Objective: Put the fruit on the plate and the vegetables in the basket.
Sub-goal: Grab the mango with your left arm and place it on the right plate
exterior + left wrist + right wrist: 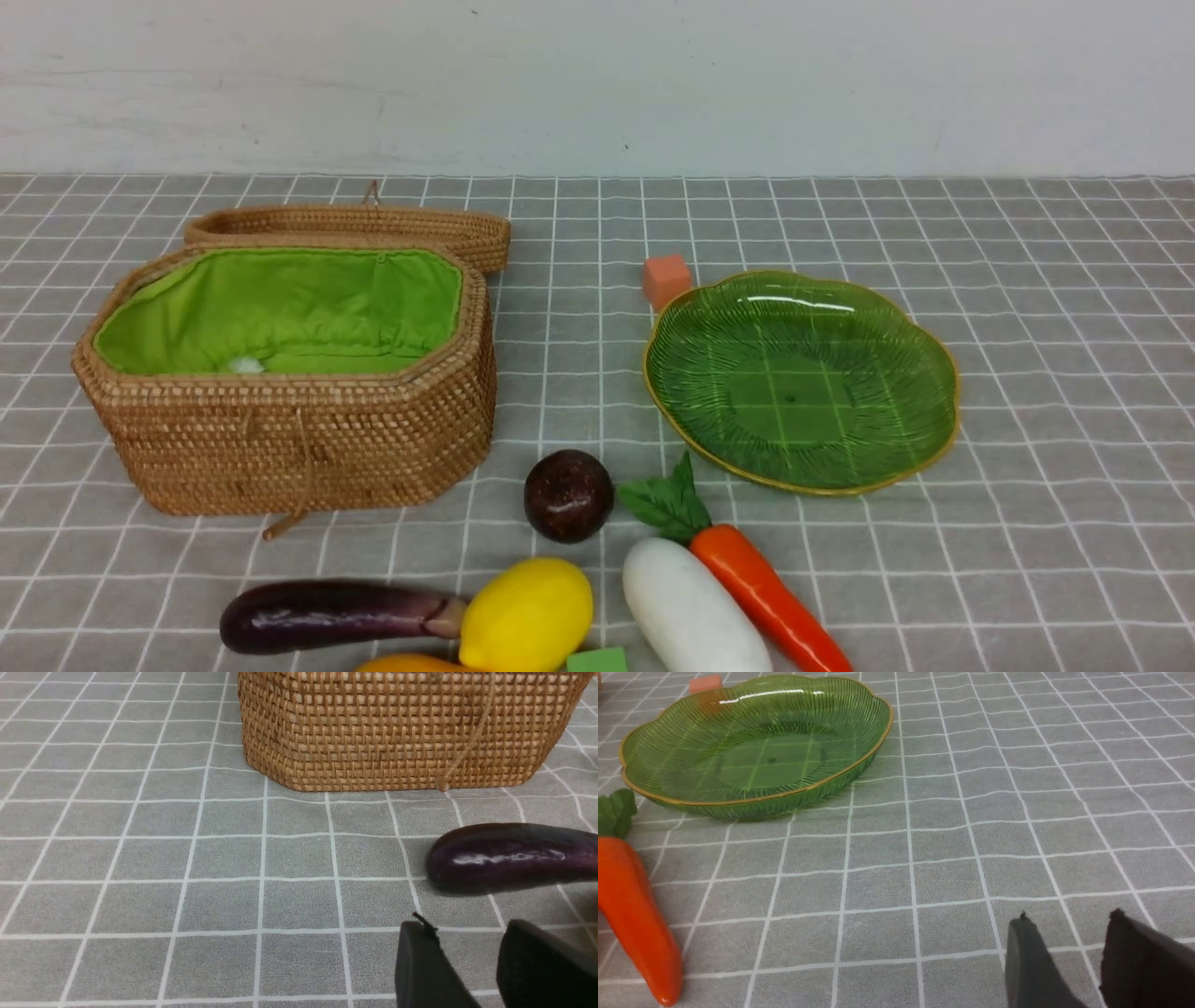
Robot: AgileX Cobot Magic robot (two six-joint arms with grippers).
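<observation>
The open basket (pixel 280 439) stands at the left with a small white object on its green lining, and the green leaf plate (pixel 803 383) at the right holds nothing. In front of them lie the maroon ball (pixel 568 496), lemon (pixel 527 614), eggplant (pixel 327 614), radish (pixel 691 607) and carrot (pixel 766 597). The mango (pixel 411 665) just shows at the bottom edge. No gripper appears in the front view. My left gripper (pixel 467 928) hangs open and empty just short of the eggplant (pixel 509 858). My right gripper (pixel 1069 919) is open over bare cloth, apart from the carrot (pixel 630 905) and plate (pixel 752 751).
The basket's woven lid (pixel 355 229) lies behind the basket. A small orange cube (pixel 666 280) sits at the plate's far left rim. A small green cube (pixel 597 661) lies between lemon and radish at the near edge. A grey checked cloth covers the table.
</observation>
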